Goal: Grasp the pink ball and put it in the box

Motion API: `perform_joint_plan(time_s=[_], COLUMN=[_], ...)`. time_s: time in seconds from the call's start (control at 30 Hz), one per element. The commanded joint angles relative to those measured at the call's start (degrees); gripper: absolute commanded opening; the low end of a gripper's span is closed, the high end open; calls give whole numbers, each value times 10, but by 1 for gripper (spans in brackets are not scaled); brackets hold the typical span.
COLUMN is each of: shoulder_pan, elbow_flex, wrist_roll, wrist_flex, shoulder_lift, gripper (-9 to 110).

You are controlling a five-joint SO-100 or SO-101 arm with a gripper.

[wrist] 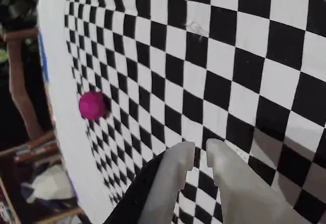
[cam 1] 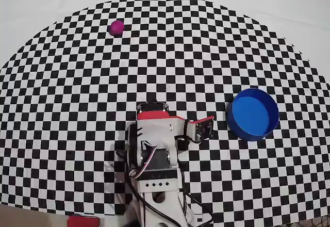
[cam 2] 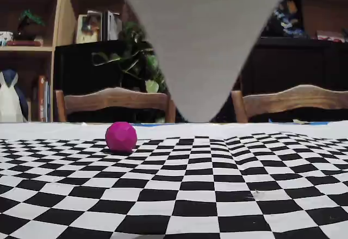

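Observation:
The pink ball (cam 1: 116, 27) lies on the checkered cloth at the far left in the overhead view, several squares from the arm. The wrist view shows the pink ball (wrist: 92, 105) at the left, near the cloth's edge, and the fixed view shows the ball (cam 2: 120, 136) left of centre. The blue round box (cam 1: 247, 133) stands empty at the right in the overhead view. My gripper (wrist: 200, 150) enters the wrist view from below with its white fingers (wrist: 175, 173) nearly together, nothing between them, far from the ball. The gripper shows just beyond the arm's red part in the overhead view.
The checkered cloth (cam 1: 170, 57) covers most of the white table. In the fixed view a blurred grey wedge (cam 2: 201, 43) hangs from the top centre. Two wooden chairs (cam 2: 114, 100) and shelves stand behind the table's far edge.

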State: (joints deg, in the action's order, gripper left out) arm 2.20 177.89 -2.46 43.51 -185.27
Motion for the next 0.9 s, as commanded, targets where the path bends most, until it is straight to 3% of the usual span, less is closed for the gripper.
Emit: perform_joint_plan(time_s=[0.0, 0.47, 0.87], shoulder_pan=[-4, -15, -21], elbow_flex=[4, 4, 4], wrist_roll=[-4, -4, -4], wrist_flex=[-29, -196, -245], shoulder_lift=[-10, 5, 18], gripper=[0, 0, 0])
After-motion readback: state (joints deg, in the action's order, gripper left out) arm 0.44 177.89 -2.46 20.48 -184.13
